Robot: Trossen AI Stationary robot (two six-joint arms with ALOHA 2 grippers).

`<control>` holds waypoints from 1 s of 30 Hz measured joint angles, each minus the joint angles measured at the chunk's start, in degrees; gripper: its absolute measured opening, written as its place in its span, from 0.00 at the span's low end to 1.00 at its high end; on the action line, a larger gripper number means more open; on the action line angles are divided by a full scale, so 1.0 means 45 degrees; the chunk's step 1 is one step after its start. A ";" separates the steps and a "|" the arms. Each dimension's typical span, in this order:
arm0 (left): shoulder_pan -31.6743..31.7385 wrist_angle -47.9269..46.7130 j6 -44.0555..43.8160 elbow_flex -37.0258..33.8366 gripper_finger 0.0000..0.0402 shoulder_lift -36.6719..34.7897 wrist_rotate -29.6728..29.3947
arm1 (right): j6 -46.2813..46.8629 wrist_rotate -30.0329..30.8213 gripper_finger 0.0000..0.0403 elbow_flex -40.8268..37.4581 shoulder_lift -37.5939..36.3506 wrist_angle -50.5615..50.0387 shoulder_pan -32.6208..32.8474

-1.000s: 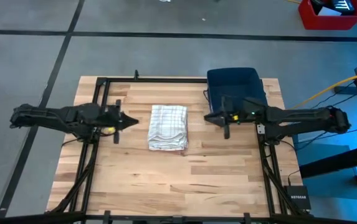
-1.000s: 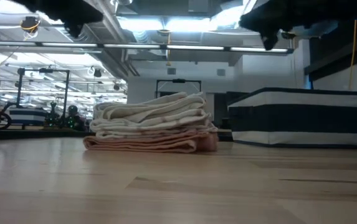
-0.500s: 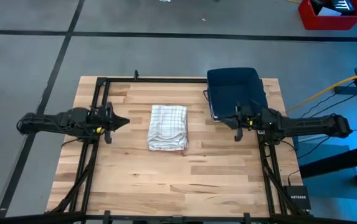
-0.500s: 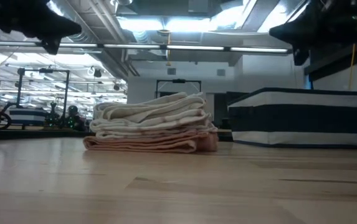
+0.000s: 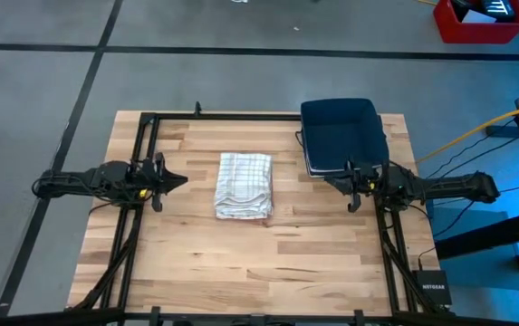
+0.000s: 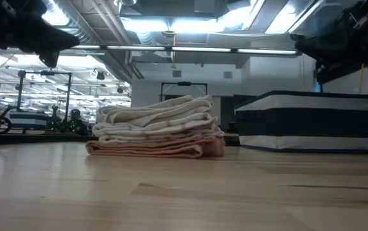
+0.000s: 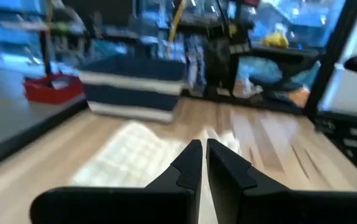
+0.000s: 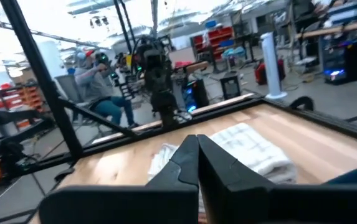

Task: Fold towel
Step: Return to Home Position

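As I look straight down in the high view, my left gripper (image 5: 180, 180) hangs at the middle left of the frame and my right gripper (image 5: 327, 180) at the middle right, the two pointing toward each other over the wooden table (image 5: 241, 263). Between them, well apart from both, the towel stack (image 5: 244, 185) lies folded at the centre of the frame, with a checked white towel on top. A dark blue bin (image 5: 342, 136) sits at the upper right of the table, just above my right gripper in the picture.

In the low view, the stack sits at centre frame. The pale towels are piled on a pink towel (image 6: 151, 149), which lies flat against the wood. The bin, striped dark and white on its side, stands to the right of the stack. My arms are dark shapes in the upper left and upper right corners, clear of the table.

In the left wrist view, my two fingers (image 7: 184, 168) are pressed together with only a thin seam between them, holding nothing. The stack lies ahead of them, blurred, and the bin is farther off.

In the right wrist view, my fingers (image 8: 181, 158) likewise meet at their tips and grip nothing. The stack lies beyond them on the table, and a person (image 8: 97, 84) sits in the room behind.
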 joint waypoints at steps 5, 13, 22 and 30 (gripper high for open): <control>0.0007 0.0282 -0.0486 -0.0527 0.04 -0.0002 0.1157 | -0.0381 0.0304 0.01 -0.0051 -0.1163 -0.0921 -0.0005; 0.0344 0.2661 -0.0419 -0.2003 0.04 0.0003 0.1990 | -0.0810 0.0097 0.01 -0.0060 -0.1951 -0.1575 -0.0009; 0.0549 0.2905 -0.0161 -0.2145 0.04 0.0063 0.2732 | -0.0231 -0.0006 0.01 -0.0070 -0.2330 -0.2836 -0.0005; 0.0549 0.2885 -0.0180 -0.2145 0.04 0.0076 0.2733 | -0.1032 0.0446 0.01 -0.0080 -0.3199 -0.3229 -0.0005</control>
